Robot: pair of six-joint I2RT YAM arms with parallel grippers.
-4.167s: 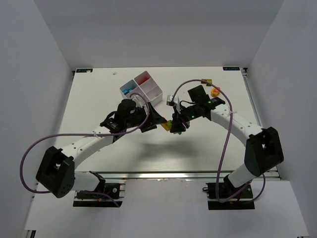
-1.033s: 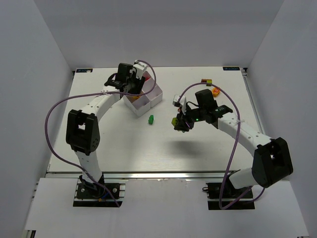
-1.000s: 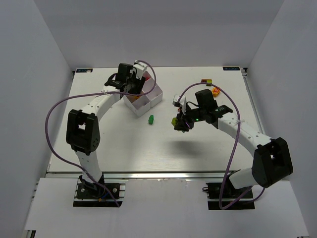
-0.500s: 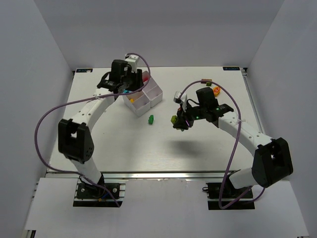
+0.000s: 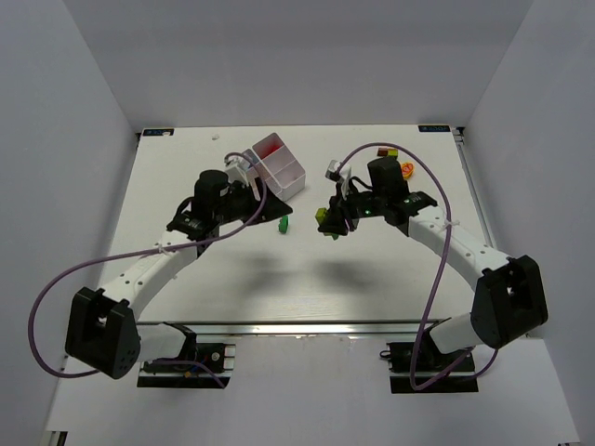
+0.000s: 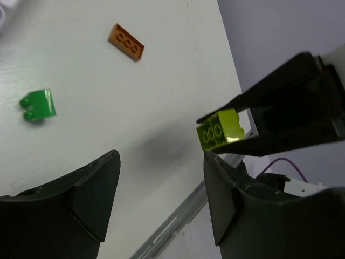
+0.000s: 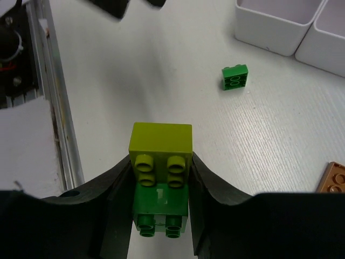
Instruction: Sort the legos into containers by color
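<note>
Sorting looks partway done: red pieces fill one compartment of the white tray (image 5: 290,177), while a green brick (image 5: 284,223), an orange brick (image 6: 125,42) and a small cluster (image 5: 403,169) lie loose on the desk. The right gripper (image 7: 160,162) clamps a lime-on-green stack (image 7: 160,148) above the desk, near the green brick. The left gripper (image 6: 160,162) is spread wide and empty.

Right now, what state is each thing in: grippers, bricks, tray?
left gripper, open, empty.
right gripper, shut on the lime-and-green stack.
green brick, loose on the table.
orange brick, flat on the table, studs down.
tray, upright, red pieces in one compartment.
</note>
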